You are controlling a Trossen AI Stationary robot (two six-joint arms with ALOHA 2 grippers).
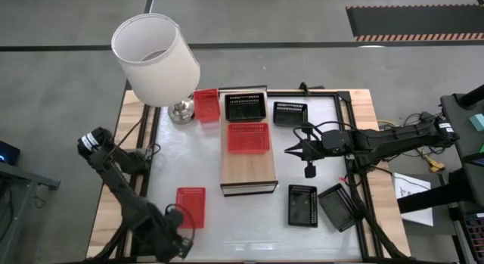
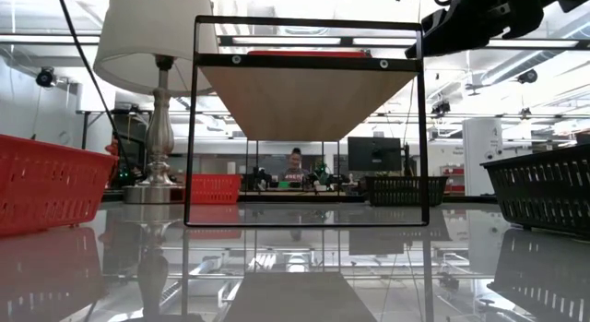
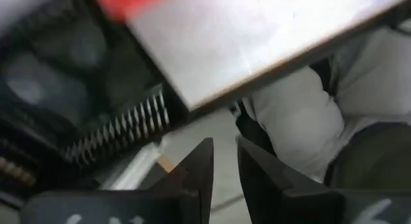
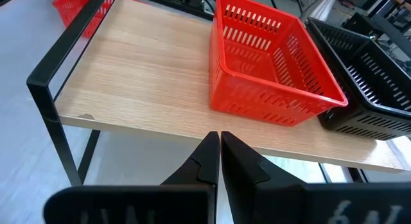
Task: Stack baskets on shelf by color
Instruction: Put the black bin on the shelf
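The shelf held one red basket and one black basket; five baskets lay on the table. The right gripper hovered beside it, fingers pressed together, empty. The left gripper was moving near the table's front edge, slightly parted.

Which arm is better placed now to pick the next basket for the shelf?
Probably the right. Its pincer hovers beside the shelf, close to the black baskets on that side. The left pincer is moving low at the table's near edge.
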